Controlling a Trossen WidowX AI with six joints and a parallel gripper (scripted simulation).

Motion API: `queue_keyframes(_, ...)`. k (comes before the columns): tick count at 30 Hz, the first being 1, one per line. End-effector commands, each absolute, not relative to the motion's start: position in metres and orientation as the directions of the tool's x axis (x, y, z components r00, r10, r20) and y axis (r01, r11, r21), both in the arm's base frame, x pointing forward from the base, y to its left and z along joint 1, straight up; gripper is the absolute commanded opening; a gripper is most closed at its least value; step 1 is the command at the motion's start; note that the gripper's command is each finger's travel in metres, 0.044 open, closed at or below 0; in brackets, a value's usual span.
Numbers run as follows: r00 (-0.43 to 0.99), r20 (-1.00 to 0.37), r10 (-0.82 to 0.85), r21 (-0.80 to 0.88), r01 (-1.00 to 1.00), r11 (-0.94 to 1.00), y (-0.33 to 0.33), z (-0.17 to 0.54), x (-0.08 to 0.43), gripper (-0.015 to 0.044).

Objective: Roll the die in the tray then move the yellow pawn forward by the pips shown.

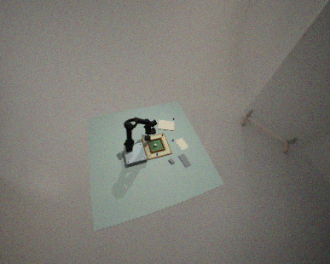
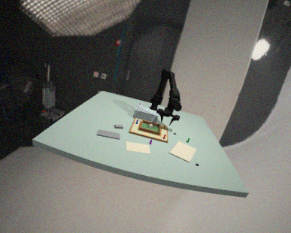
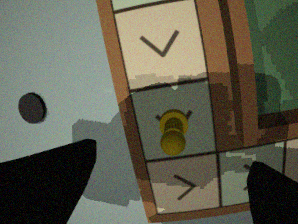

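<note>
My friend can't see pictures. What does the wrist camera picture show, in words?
A yellow pawn stands on a grey-green square of the board's track, one square before the corner. The open gripper is above it, its dark jaws wide apart at the bottom left and right, touching nothing. Arrows mark the squares, the green tray lies to the right, and a small dark dot sits on the table.

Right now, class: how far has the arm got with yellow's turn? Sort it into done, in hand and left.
Done: the small yellow pawn stands on a grey-green track square of the wooden-framed board, one short of the corner. In hand: the black parallel-jaw gripper is open, its fingers wide of the pawn on either side. Left: moving the arm away. The die cannot be read in these views.
</note>
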State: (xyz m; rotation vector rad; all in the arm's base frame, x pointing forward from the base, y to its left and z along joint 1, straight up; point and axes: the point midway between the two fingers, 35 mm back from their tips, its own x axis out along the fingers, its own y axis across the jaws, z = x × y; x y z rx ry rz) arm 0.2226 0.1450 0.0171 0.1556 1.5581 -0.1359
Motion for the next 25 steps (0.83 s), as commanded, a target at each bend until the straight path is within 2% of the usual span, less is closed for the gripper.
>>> queue_keyframes(1,0.020,-1.000,0.015,0.019,0.189,0.982,0.145,0.036,0.224,0.0440)
queue_keyframes(5,0.020,-1.000,0.014,0.017,0.166,0.986,0.136,0.043,0.225,0.0440)
queue_keyframes(14,0.019,-1.000,0.006,0.004,-0.114,0.993,0.032,0.114,0.201,0.0440)
queue_keyframes(25,0.019,-1.000,0.007,0.005,-0.086,0.996,0.036,0.109,0.204,0.0440)
